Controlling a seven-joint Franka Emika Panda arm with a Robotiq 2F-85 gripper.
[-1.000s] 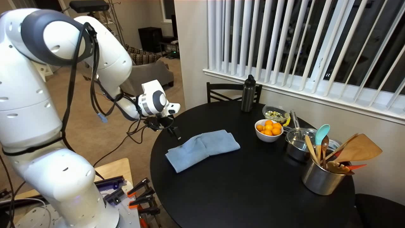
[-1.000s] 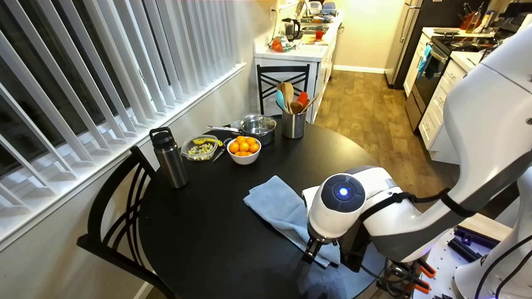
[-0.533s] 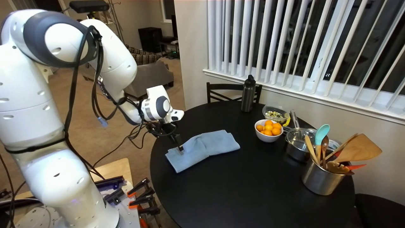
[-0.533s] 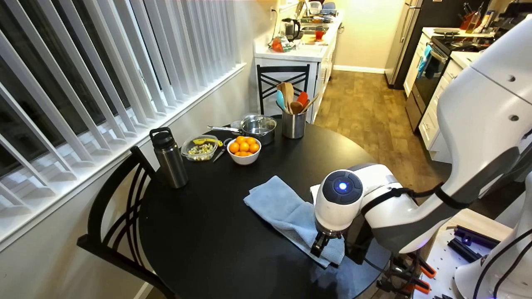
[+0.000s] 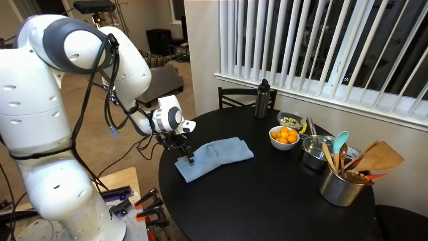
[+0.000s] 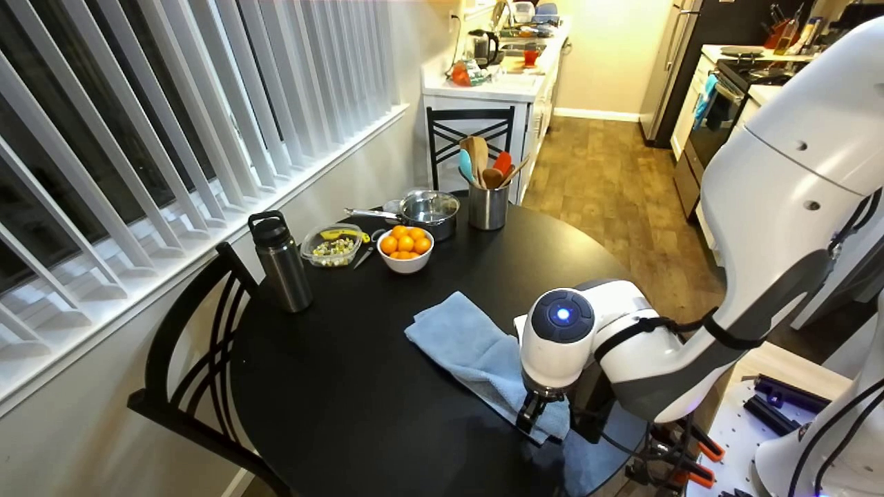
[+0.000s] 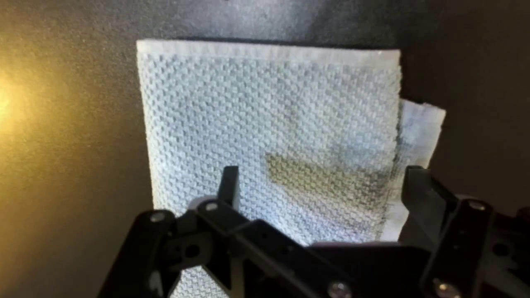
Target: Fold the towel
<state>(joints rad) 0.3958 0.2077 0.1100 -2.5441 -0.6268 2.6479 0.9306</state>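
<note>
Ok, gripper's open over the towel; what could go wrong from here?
In the wrist view the towel is layered, with a lower flap sticking out past one side, so the gripper may pinch only the top. Closing could also bunch the towel, since one finger shows well in from its edges.

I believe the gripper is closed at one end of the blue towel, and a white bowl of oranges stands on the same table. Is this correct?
Not quite: the wrist view shows the gripper open, its fingers wide apart. It is at one end of the blue towel, and a white bowl of oranges stands on the same table.
</note>
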